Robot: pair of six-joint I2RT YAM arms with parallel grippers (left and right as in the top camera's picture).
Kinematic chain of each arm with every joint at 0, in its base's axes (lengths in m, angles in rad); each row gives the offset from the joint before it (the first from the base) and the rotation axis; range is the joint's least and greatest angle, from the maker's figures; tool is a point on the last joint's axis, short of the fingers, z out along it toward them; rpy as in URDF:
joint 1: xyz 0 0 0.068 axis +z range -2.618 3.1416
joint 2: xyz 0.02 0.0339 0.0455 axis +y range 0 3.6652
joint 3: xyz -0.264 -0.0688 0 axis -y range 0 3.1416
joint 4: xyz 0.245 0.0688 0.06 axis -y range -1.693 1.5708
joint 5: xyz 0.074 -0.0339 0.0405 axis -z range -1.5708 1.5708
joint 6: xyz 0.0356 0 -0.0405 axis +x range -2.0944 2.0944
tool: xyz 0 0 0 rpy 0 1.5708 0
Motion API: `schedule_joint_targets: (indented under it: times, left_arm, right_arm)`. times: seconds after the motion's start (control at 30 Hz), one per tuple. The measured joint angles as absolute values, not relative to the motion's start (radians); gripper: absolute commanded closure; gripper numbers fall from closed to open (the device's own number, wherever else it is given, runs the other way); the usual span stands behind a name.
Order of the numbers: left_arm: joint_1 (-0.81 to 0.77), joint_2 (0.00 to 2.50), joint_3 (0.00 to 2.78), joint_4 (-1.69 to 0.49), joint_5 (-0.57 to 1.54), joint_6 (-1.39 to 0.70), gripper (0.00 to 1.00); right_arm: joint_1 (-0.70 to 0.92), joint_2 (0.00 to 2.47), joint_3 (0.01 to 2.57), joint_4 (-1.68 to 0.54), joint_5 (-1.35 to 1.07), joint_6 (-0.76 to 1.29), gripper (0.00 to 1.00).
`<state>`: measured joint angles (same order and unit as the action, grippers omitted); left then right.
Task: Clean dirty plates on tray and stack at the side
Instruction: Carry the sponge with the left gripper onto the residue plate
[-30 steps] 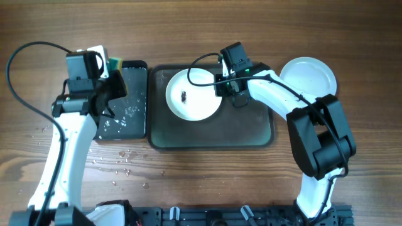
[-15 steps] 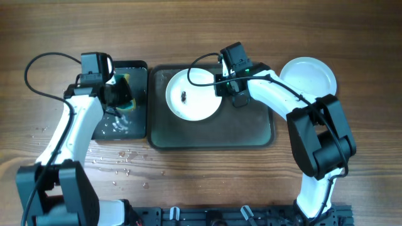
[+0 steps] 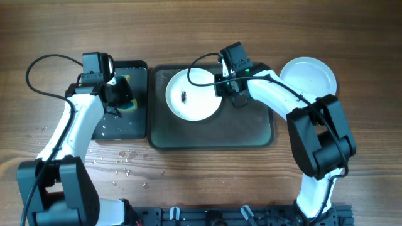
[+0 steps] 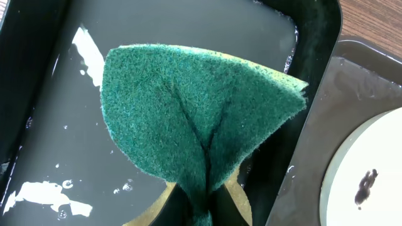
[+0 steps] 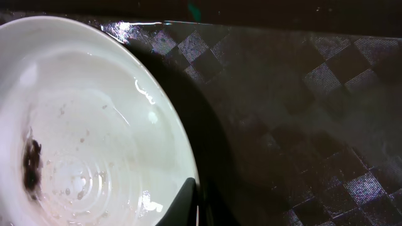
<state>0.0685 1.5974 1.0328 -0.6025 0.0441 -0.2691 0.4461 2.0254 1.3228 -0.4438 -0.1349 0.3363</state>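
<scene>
The left gripper (image 3: 118, 95) has its jaws pressed together on a green sponge (image 4: 201, 113) – the pad is folded into a crease at the pinch and fans out ahead of the fingertips. Directly below the jaws lies the narrow black tray (image 4: 38, 125), its glossy floor wet with patches of water (image 4: 44, 194). Just to the right of these jaws, past the black tray's rim, begins the large grey-green tray (image 3: 213, 135).

The right gripper (image 3: 225, 85) is closed on the right-hand edge of a white plate (image 3: 191, 94), pinching its rim; the wrist view shows a dark finger (image 5: 187, 202) at that edge. The plate sits in the tray's upper left part, reaching away to the left of the jaws, with a small dark smear (image 5: 30, 164) near its centre. Bare tray floor lies under and to the right of the jaws.

Well to the right of the right gripper, off the tray on the wooden table (image 3: 188, 31), rests a second plate (image 3: 308, 76) – whether more lie beneath it cannot be told
</scene>
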Motion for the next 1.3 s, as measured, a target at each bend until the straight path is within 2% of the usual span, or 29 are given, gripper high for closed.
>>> schedule_joint_targets:
  times: [0.5, 1.0, 1.3]
  left_arm:
    - [0.068, 1.597, 1.033, -0.587, 0.044, -0.265, 0.96]
    - [0.065, 1.598, 1.033, -0.523, 0.035, -0.054, 0.96]
    - [0.052, 1.599, 1.032, -0.512, -0.097, -0.161, 0.96]
  right_arm:
    - [0.446, 2.025, 1.323, -0.442, -0.135, 0.336, 0.94]
    - [0.446, 2.026, 1.323, -0.419, -0.134, 0.336, 0.94]
    - [0.446, 2.025, 1.323, -0.419, -0.134, 0.336, 0.94]
